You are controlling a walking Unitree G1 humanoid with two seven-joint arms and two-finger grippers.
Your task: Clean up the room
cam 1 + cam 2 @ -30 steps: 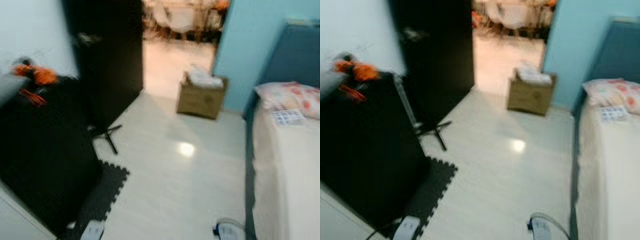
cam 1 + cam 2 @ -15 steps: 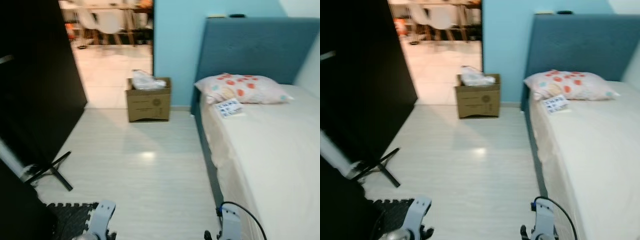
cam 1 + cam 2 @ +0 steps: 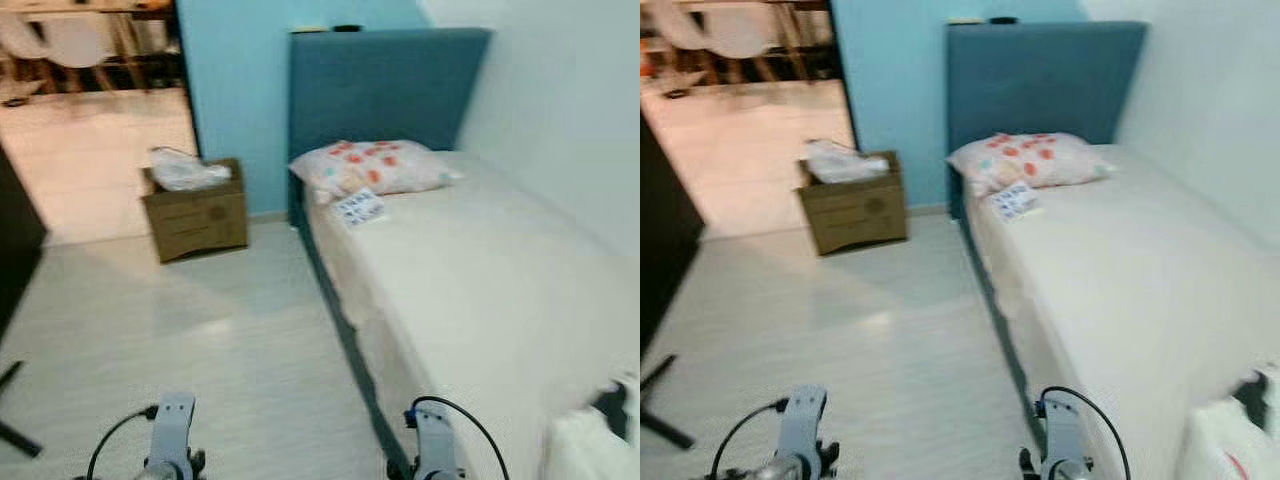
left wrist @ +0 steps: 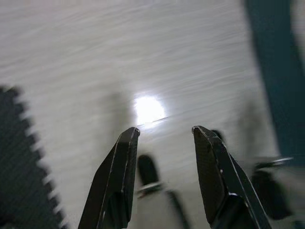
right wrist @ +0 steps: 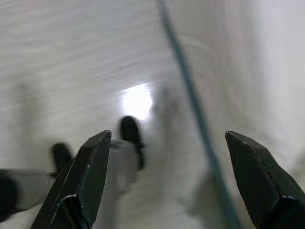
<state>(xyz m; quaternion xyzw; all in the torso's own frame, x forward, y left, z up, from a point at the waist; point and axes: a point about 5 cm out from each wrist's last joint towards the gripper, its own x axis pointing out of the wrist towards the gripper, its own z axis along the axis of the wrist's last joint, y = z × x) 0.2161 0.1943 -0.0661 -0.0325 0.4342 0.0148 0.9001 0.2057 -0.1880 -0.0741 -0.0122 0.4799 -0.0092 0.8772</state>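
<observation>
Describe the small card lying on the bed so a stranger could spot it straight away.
Start at the bed with the blue headboard against the blue wall. At its head lies a pillow with red spots. The card lies just in front of that pillow, near the floor-side edge: small, flat, white, with dark print.

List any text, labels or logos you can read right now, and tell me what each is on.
Nothing is legible.
Cardboard box: a round mark on its front, too blurred to read.
Printed sheet on the bed, by the pillow: dark print, too small and blurred to read.
</observation>
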